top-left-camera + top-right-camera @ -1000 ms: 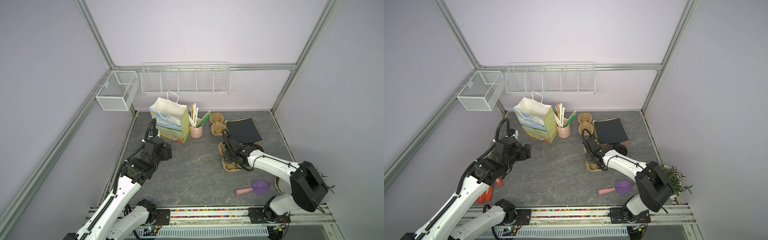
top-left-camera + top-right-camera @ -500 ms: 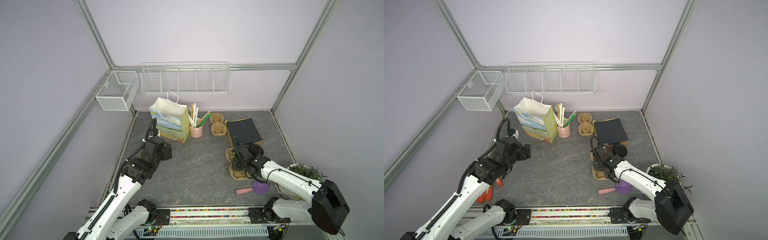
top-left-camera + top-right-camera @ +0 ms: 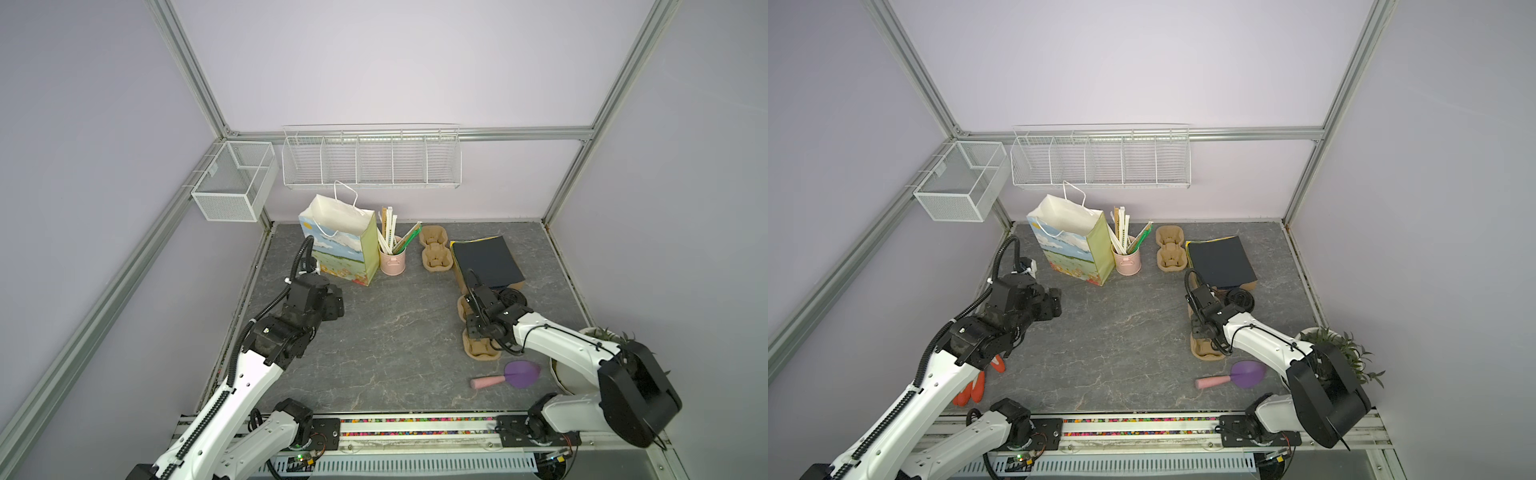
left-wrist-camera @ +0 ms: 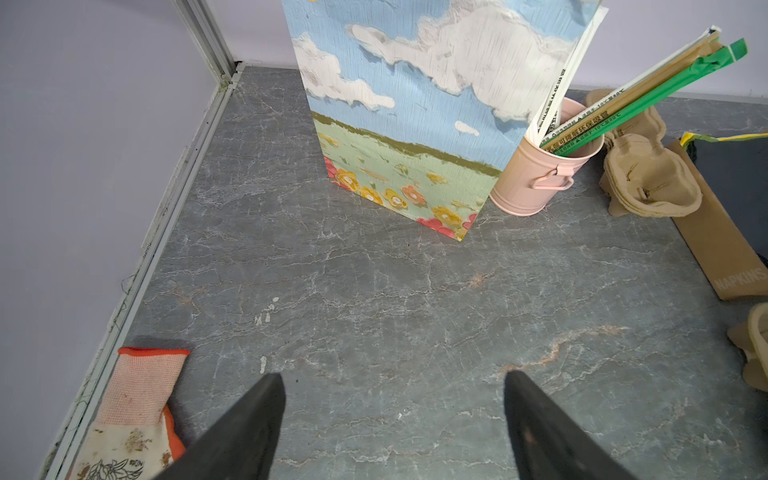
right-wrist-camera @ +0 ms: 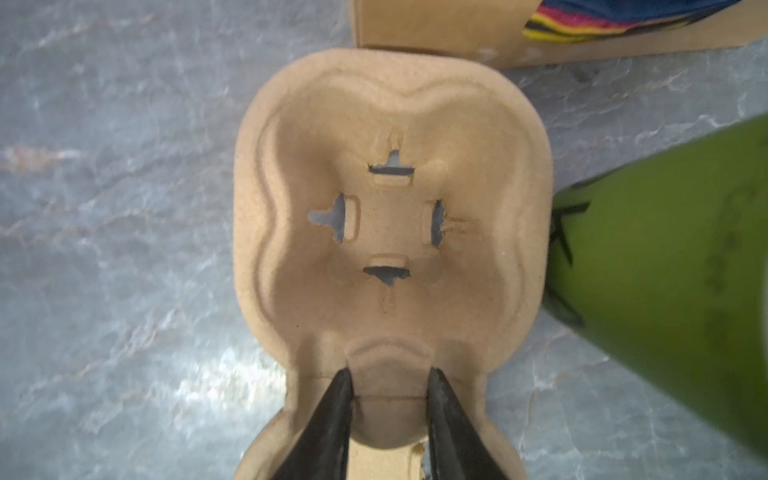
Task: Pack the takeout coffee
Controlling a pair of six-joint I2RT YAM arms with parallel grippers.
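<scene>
right arm swung outward in the last second, dragging the carrier (image 3: 482,351) nearer and rightward. right pincer (image 5: 390,372) pinches its middle bridge, left pincer (image 4: 392,376) spread, empty. looks like staging: takeout coffee (image 3: 510,297) stands on the counter (image 3: 374,332) just beside it, unseated. counts: one bag (image 3: 338,245), two carriers incl. back carrier (image 3: 434,251), one bucket (image 3: 392,264), one coffee.

Pale lilac walls (image 3: 395,62) close the space on three sides, joined at the corners by bare aluminium posts (image 3: 187,70). The counter (image 3: 395,332) is dark grey with pale marble veins. A white wire shelf (image 3: 371,160) with five compartments hangs on the back wall. A white mesh basket (image 3: 232,183) hangs on the left wall near the corner. Light is soft and even, with only faint shadows.
</scene>
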